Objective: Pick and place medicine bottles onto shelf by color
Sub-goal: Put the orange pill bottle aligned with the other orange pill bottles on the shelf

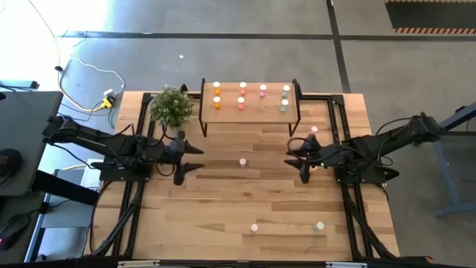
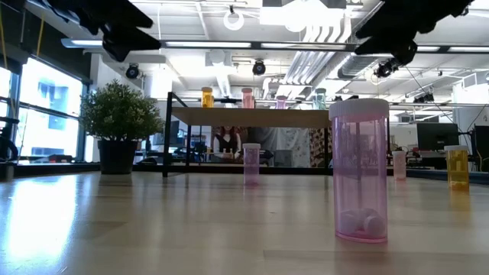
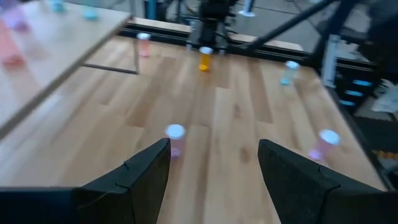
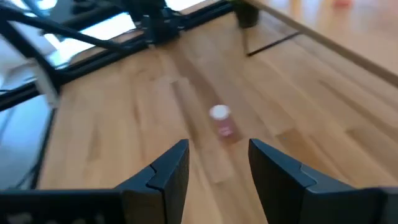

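Farthest out from the shelf [image 1: 253, 112], two medicine bottles are standing near the front edge of the table [image 1: 216, 208]: a light pink one [image 1: 254, 227] and a pale green one [image 1: 319, 225]. The low view is filling itself with that pink one, showing pills at its bottom that the overhead camera is missing. Halfway to the shelf, a third bottle, pink [image 1: 242, 161], is standing alone between the two grippers. The left gripper [image 1: 195, 158] is hovering to one side of it, fingers spread wide and holding nothing. The right gripper [image 1: 297, 156] is hovering on the other side, fingers parted with nothing between them. An orange bottle [image 3: 205, 59] is sitting right under the right arm, plain in the left wrist view but nearly hidden from above. A fifth loose bottle, pink [image 1: 314, 130], is waiting just off the shelf's right leg. On the shelf itself, bottles are lining up by colour: two orange, two deep pink, light pink ones I cannot count surely, and two green. A potted plant [image 1: 172, 106] is sitting beside the shelf's left end.
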You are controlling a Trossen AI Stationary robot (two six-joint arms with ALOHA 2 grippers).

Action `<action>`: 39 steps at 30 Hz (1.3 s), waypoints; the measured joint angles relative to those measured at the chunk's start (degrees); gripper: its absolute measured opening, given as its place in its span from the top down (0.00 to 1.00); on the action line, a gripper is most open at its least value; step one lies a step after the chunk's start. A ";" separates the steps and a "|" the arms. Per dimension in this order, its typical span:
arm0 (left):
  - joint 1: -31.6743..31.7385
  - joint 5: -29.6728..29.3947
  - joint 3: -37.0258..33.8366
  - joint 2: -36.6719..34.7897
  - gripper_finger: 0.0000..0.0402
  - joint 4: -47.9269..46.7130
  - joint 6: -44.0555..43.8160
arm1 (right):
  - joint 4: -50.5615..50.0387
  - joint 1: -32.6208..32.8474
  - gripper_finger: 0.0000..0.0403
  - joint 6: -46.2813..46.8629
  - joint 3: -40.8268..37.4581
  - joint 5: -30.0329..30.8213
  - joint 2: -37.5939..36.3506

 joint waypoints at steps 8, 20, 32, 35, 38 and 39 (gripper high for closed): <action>-6.19 0.19 0.00 0.00 0.42 -0.65 -3.47 | 3.68 7.32 0.61 4.07 0.02 4.01 5.82; -15.29 -0.31 0.00 0.00 0.42 0.21 -7.63 | 20.65 17.24 0.61 11.63 0.02 3.27 18.19; -19.93 -0.50 0.00 0.00 0.42 3.71 -9.05 | 29.44 16.58 0.52 7.65 0.15 1.71 25.41; -20.12 -0.50 0.00 0.00 0.42 4.20 -9.05 | 30.62 15.06 0.46 6.24 0.17 4.52 26.60; -20.21 -1.30 0.00 0.00 0.42 4.19 -8.72 | 31.26 12.69 0.44 4.55 0.22 5.34 28.71; -20.21 -2.02 0.00 0.00 0.42 4.19 -8.29 | 31.83 11.90 0.43 3.84 0.22 5.32 29.68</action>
